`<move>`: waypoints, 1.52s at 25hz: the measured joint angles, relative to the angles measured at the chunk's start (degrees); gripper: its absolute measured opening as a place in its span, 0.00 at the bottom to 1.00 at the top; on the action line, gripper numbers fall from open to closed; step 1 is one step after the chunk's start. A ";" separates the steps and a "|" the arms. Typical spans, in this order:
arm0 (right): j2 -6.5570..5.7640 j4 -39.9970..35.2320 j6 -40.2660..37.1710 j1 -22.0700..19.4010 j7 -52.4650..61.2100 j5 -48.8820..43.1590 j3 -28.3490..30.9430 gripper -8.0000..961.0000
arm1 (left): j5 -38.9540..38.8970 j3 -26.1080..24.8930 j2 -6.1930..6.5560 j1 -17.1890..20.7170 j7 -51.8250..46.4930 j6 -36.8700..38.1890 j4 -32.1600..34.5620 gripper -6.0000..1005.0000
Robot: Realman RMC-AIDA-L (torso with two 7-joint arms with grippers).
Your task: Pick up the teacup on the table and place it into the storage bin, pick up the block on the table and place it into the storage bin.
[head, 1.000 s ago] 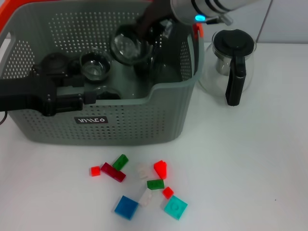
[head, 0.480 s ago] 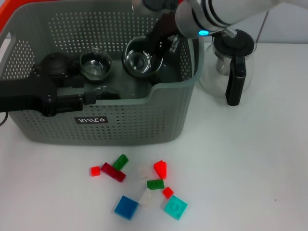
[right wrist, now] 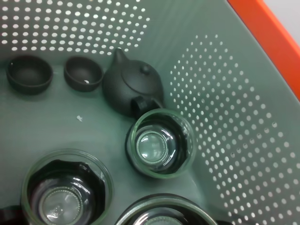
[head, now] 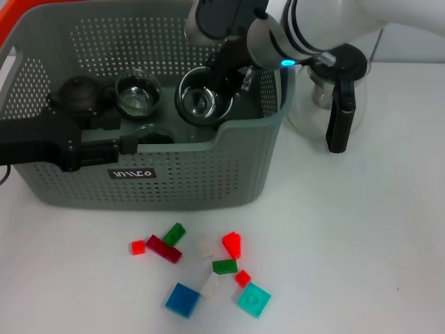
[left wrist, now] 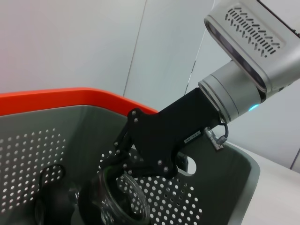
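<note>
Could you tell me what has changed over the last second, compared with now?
The right gripper has carried the glass teacup down inside the storage bin; it was partly tilted, now it is more upright. It looks still held. The left gripper, the glass pot and the blocks have not moved.

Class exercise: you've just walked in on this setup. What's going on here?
The robot's right hand is down inside the grey storage bin, gripping a glass teacup just above the bin floor. Another glass cup and a dark teapot already sit inside. The left hand hangs over the bin's front left part, carrying nothing that shows. The small coloured blocks lie on the white table in front of the bin, none yet moved. A glass pot stands to the right.
</note>
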 joint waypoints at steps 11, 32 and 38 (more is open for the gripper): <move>0.12 1.74 0.88 0.34 0.02 0.53 -1.00 0.07 | 0.00 0.09 0.00 0.04 0.00 0.00 0.00 0.63; -0.29 -2.68 -4.05 0.95 0.52 0.61 -0.81 0.34 | 0.00 0.00 0.00 0.15 0.08 -0.08 -0.04 0.63; -0.77 -15.75 -7.87 -3.17 3.81 -0.19 4.59 0.51 | -0.02 0.00 0.00 0.30 0.09 -0.20 -0.09 0.63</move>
